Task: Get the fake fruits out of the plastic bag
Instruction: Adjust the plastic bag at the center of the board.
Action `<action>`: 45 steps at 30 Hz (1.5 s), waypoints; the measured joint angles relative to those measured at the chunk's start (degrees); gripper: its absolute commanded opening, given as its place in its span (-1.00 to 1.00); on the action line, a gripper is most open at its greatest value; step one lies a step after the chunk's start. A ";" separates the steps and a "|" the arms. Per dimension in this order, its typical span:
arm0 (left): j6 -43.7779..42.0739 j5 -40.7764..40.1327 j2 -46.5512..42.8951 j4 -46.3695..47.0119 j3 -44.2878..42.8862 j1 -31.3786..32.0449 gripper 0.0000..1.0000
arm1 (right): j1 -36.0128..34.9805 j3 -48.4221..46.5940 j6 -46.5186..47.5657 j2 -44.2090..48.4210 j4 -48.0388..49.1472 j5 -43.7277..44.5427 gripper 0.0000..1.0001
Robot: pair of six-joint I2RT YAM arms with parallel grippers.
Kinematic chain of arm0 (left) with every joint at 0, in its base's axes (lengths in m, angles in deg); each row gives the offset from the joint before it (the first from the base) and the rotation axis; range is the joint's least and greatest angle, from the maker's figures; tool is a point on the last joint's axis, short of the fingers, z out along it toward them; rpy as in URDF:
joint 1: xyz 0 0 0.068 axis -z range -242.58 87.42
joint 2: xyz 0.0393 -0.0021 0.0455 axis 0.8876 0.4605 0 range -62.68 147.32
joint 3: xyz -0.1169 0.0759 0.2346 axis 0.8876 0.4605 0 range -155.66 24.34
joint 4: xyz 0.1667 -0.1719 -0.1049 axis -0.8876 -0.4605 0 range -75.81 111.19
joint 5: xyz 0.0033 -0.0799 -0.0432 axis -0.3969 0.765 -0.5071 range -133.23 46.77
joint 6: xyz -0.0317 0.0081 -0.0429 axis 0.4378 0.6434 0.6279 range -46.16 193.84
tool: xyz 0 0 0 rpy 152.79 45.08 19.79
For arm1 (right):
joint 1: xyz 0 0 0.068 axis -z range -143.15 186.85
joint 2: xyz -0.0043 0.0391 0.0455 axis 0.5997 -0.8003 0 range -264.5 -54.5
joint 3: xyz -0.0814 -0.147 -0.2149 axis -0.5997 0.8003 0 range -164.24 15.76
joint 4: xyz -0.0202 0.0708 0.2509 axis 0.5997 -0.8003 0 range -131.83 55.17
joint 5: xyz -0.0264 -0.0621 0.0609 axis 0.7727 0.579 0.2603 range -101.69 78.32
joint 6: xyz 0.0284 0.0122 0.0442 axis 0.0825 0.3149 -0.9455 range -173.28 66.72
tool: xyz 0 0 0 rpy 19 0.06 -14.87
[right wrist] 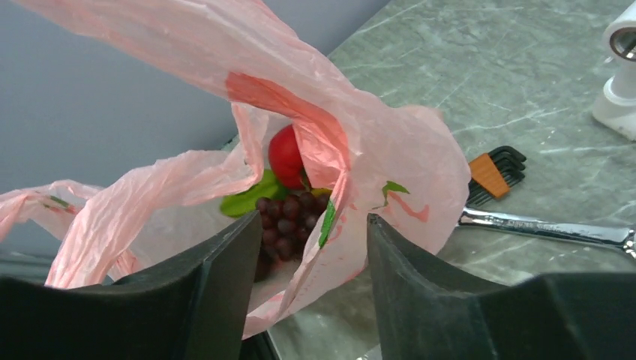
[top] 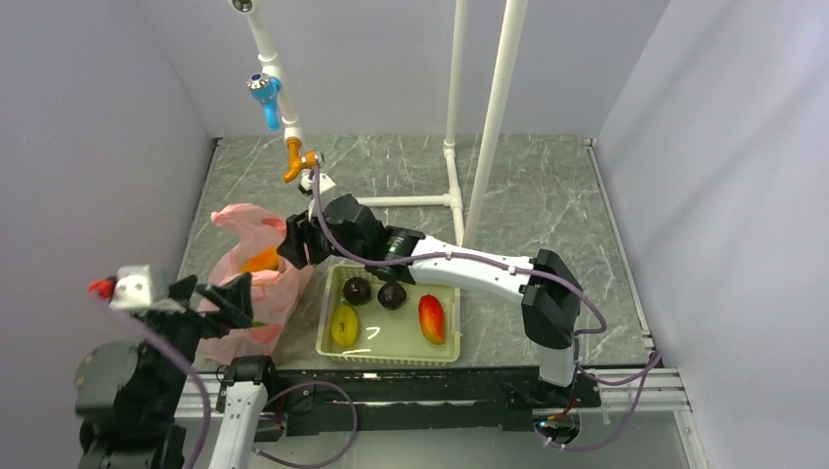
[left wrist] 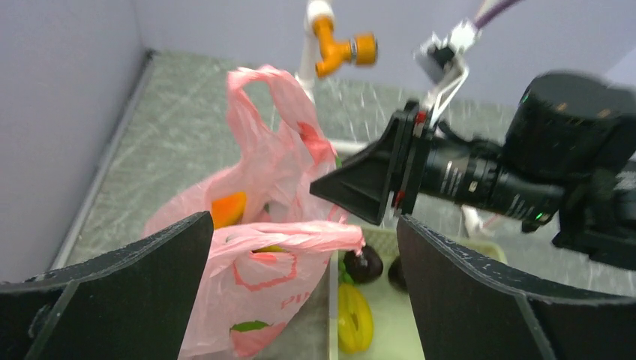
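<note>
The pink plastic bag [top: 256, 283] stands at the left of the table, its mouth open. In the right wrist view I see inside it a dark purple grape bunch [right wrist: 289, 221], a red ball [right wrist: 285, 154] and a flat green piece [right wrist: 244, 201]. An orange fruit [left wrist: 229, 208] shows near the bag's mouth. My right gripper [right wrist: 313, 219] is open at the mouth, with the bag's thin wall [right wrist: 420, 180] between its jaws. My left gripper [left wrist: 304, 225] is open wide on the bag's near side. A twisted bag handle [left wrist: 300, 236] lies across the gap between its jaws, not pinched.
A pale green basket [top: 386, 357] stands right of the bag and holds two dark round fruits [top: 357, 290], a yellow fruit [top: 344, 324] and a red-orange mango-like fruit [top: 431, 318]. An orange hex-key set [right wrist: 491, 172] and a wrench [right wrist: 540, 229] lie to the right of the bag. White pipes [top: 455, 117] stand behind.
</note>
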 measured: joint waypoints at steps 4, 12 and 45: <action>-2.71 6.54 2.93 -0.31 5.44 0.44 0.99 | 0.17 -0.17 5.25 0.37 -2.01 -2.38 0.72; -12.59 7.30 3.23 -1.62 8.26 3.69 0.99 | 0.85 -4.11 19.93 0.35 -5.75 -8.57 0.97; 29.27 -35.52 -18.01 -6.58 18.43 6.54 -0.34 | 5.81 -14.53 -17.94 -10.19 1.88 20.96 -1.00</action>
